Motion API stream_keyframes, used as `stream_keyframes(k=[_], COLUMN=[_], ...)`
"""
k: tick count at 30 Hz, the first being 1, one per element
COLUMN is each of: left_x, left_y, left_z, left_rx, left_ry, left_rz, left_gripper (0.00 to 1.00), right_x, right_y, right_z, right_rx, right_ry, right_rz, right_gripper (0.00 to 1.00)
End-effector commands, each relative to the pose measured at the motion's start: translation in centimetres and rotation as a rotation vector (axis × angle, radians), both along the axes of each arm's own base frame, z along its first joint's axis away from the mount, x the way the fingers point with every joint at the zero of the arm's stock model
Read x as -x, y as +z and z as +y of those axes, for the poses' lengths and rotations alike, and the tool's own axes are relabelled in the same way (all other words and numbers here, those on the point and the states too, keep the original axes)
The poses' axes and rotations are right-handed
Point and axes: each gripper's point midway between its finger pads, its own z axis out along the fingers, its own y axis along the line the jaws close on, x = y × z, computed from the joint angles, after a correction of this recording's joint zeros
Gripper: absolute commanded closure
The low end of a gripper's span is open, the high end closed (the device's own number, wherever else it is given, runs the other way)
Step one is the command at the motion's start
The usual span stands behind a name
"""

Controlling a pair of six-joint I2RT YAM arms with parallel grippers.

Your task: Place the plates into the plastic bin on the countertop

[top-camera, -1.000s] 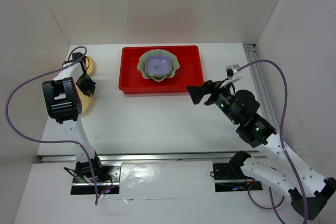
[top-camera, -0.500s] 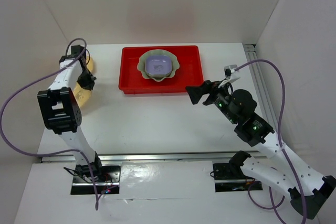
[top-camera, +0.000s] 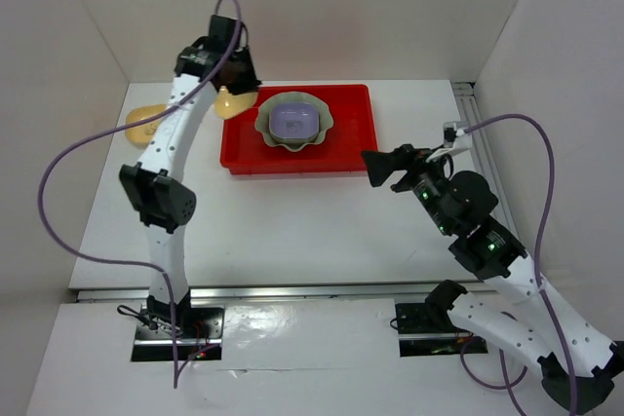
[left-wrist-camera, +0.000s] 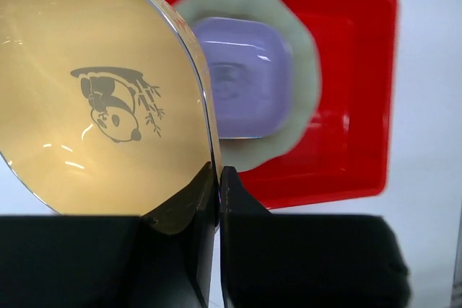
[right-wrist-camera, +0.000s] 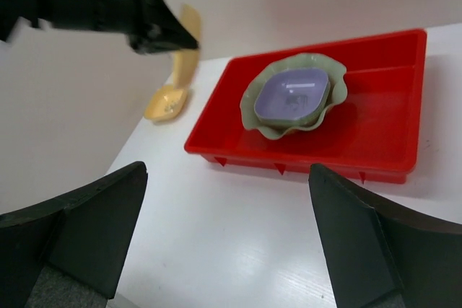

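Observation:
My left gripper (top-camera: 235, 83) (left-wrist-camera: 218, 178) is shut on the rim of a pale yellow plate with a panda print (left-wrist-camera: 101, 99) (top-camera: 234, 102), holding it tilted in the air above the left end of the red plastic bin (top-camera: 353, 133) (left-wrist-camera: 354, 113). In the bin a lavender plate (top-camera: 294, 122) (right-wrist-camera: 292, 95) rests inside the scalloped pale green plate (top-camera: 268, 127) (right-wrist-camera: 254, 110). A deeper tan-yellow plate (top-camera: 144, 124) (right-wrist-camera: 166, 103) lies on the countertop (top-camera: 273, 221) to the left of the bin. My right gripper (top-camera: 375, 170) (right-wrist-camera: 231, 239) hovers open and empty off the bin's near right corner.
White walls (top-camera: 68, 75) close in the countertop on the left, back and right. A metal rail (top-camera: 468, 104) runs along the right edge. The left arm (top-camera: 161, 158) stretches over the left part of the surface with its purple cable (top-camera: 58, 182) looping beside it.
My left arm has swung from the countertop's left edge up and right toward the bin, lifting the pale yellow plate off the surface. The right gripper has drifted slightly to the right.

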Motion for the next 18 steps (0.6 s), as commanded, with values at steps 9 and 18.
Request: stream_keyframes(k=[9, 18], left_x=[-3.3, -4.1], left_y=[-7.8, -6.5], left_z=[-12.2, -15.6], left_rx=[0.107, 0.166], left_ry=[-0.265, -0.355], left_rz=[0.020, -0.075], left_gripper=[1.00, 1.00], right_x=[2.3, 1.8], right_y=[5.9, 5.0], right_z=[-3.8, -4.0], right_rx=[-0.077, -0.051], right_ry=[-0.090, -0.113], right_rz=[-0.074, -0.056], right_gripper=[0.00, 0.00])
